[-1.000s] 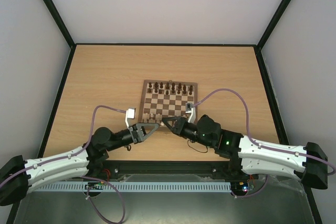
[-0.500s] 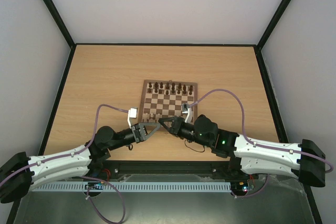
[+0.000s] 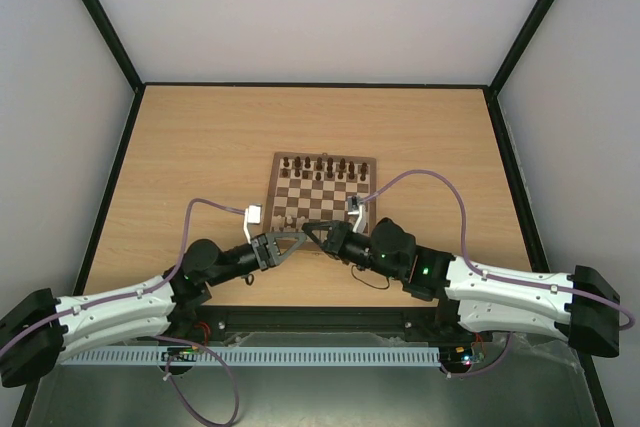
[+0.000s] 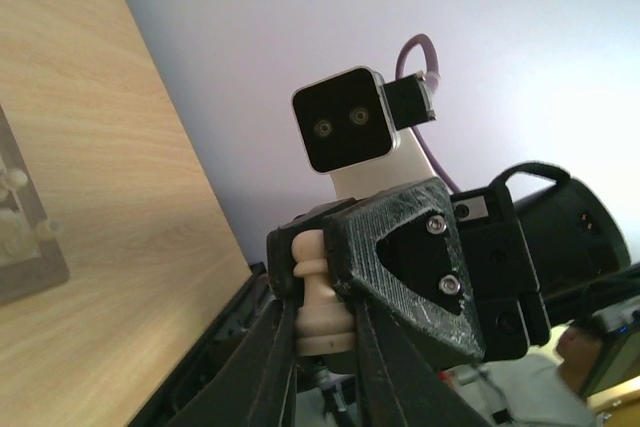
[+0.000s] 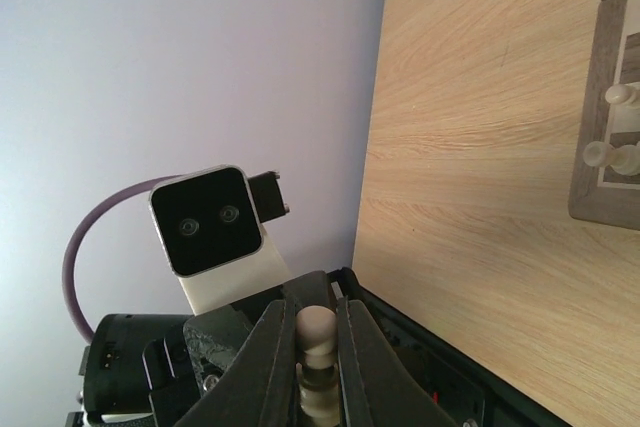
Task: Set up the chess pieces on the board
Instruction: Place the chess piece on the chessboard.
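Note:
The board [image 3: 372, 187] lies mid-table, with dark chess pieces [image 3: 320, 165] along its far rows and pale ones [image 3: 290, 217] at its near left. Just off its near edge my two grippers meet tip to tip above the table. The left gripper [image 3: 297, 238] is shut on the base of a pale pawn [image 4: 320, 297]. The right gripper [image 3: 309, 231] is shut on the same pawn; its black fingers [image 4: 400, 267] pinch the pawn beside the head. In the right wrist view the pawn's round head [image 5: 315, 332] sits between my right fingers [image 5: 350, 347].
The board's corner with pale pieces [image 4: 15, 182] shows at the left edge of the left wrist view. It appears again with pale pieces [image 5: 610, 97] at the right of the right wrist view. The table's black front rail [image 3: 320, 317] runs just behind both wrists. Purple cables [image 3: 430, 175] arch over the arms.
My left gripper has closed on the pawn that the right gripper was holding. Both arms shifted slightly so that the fingertips meet.

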Robot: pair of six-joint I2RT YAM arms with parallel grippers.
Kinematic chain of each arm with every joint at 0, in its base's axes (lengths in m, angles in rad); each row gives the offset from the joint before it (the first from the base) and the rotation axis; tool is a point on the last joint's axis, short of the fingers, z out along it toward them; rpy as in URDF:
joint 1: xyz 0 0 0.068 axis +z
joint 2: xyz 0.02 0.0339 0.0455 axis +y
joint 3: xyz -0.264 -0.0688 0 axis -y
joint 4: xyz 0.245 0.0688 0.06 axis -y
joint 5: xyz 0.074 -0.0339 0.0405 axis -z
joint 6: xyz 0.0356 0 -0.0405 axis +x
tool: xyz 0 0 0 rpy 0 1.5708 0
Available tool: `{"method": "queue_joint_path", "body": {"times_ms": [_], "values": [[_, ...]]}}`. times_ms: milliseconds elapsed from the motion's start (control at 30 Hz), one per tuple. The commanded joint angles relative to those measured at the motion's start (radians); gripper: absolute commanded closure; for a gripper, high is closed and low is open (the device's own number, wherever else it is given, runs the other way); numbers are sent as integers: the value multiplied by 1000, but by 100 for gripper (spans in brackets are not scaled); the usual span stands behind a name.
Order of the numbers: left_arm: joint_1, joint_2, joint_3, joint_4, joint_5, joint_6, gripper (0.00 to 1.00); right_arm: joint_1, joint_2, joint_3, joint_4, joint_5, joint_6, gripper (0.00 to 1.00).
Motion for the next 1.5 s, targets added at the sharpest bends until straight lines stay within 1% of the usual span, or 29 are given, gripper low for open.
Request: {"method": "queue_joint_path", "body": {"times_ms": [0,133,200,233,333,467,600,733,800,833,933,967,1000,1033,1200,1300,1467], "values": [[4,7,27,53,-7,11,90,-1,9,-13,10,9,1,98],[5,5,37,29,-5,17,90,-1,11,-9,-3,5,-5,97],[4,0,47,-4,-1,27,90,-1,8,-5,-21,6,-10,92],[4,-4,56,-29,4,36,90,-1,5,-4,-34,7,-14,87],[4,-22,86,-109,20,67,90,-1,-20,12,-98,23,-35,68],[4,-52,120,-226,47,106,89,-1,-101,45,-251,78,-76,46],[6,-87,158,-370,97,152,89,-4,-196,117,-484,123,-158,39],[6,-123,205,-564,186,217,88,-10,-262,255,-709,94,-288,37],[6,-135,221,-634,232,240,87,-11,-251,332,-797,16,-361,36],[6,-144,221,-650,257,243,87,-11,-236,358,-827,-61,-393,36],[6,-150,213,-632,357,237,87,-11,-144,374,-805,-395,-478,36],[6,-148,212,-617,388,233,87,-11,-105,362,-779,-507,-485,38],[5,-152,211,-605,411,227,87,-11,-74,345,-747,-583,-487,42],[5,-160,210,-595,429,222,87,-11,-56,329,-728,-610,-482,44],[4,-244,198,-606,462,212,86,-11,-111,307,-743,-566,-497,43],[4,-289,185,-602,472,205,86,-11,-133,290,-729,-580,-481,43],[4,-298,179,-589,491,208,85,-11,-126,228,-595,-706,-449,45]]}}
